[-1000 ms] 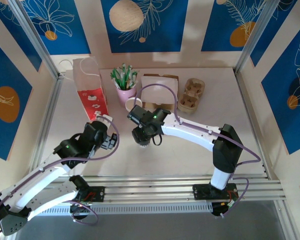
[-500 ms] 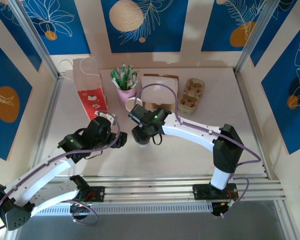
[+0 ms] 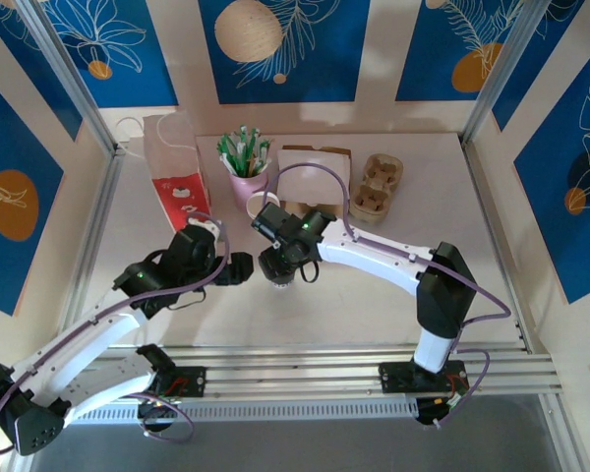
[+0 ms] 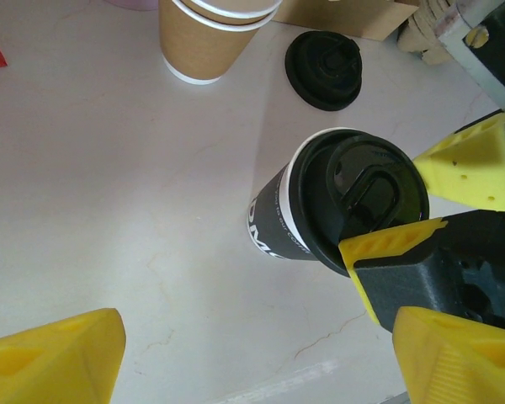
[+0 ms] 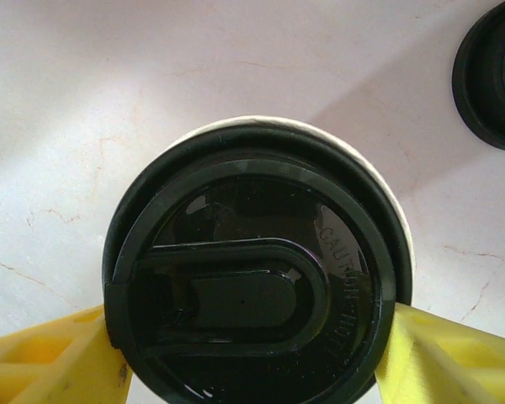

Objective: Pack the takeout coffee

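Cup [image 4: 273,223] lidded, clasped at lid [image 5: 252,252] by right pincer [image 5: 252,353]; left pincer [image 4: 252,362] wide, empty. Not yet packed in bag [image 3: 177,177].

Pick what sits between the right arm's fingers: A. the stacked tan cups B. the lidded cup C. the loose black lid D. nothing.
B: the right arm's fingers sit against both sides of the lidded cup.
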Tool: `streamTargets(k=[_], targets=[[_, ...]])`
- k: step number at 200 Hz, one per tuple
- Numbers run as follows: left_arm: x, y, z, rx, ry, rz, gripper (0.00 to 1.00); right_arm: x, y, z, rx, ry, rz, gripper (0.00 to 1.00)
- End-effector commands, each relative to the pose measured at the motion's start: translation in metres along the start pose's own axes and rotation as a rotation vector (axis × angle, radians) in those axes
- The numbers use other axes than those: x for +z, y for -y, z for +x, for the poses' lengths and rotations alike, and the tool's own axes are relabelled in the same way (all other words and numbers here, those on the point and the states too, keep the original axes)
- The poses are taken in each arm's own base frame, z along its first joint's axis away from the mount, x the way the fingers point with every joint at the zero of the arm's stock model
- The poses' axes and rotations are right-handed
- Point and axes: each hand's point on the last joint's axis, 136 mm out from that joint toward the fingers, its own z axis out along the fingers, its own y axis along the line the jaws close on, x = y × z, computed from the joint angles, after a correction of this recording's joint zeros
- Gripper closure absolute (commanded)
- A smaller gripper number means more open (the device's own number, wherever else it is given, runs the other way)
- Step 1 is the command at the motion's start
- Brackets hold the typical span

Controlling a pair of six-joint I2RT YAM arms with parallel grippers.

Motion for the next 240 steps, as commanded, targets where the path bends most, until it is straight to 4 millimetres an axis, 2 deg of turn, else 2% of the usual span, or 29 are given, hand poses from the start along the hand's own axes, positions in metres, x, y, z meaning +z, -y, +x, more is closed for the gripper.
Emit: streamTargets(k=[1,49,133,240], targets=[[-0.001,-0.003,0.004,-0.033,-0.001,0.012,0.17,0.024,0.016,0.049,-0.029,-0.233,0.059,0.29],[-0.004,-0.006,0.008,-0.042,-0.003,0.01,0.16,0.011,0.015,0.035,-0.033,-0.189,0.056,0.28],[0.0,-0.007,0.014,-0.063,-0.019,0.02,0.16,0.002,0.012,0.026,-0.036,-0.161,0.036,0.23],[0.005,-0.009,0.019,-0.084,-0.037,0.02,0.16,-0.013,0.005,0.001,-0.056,-0.113,0.017,0.19]])
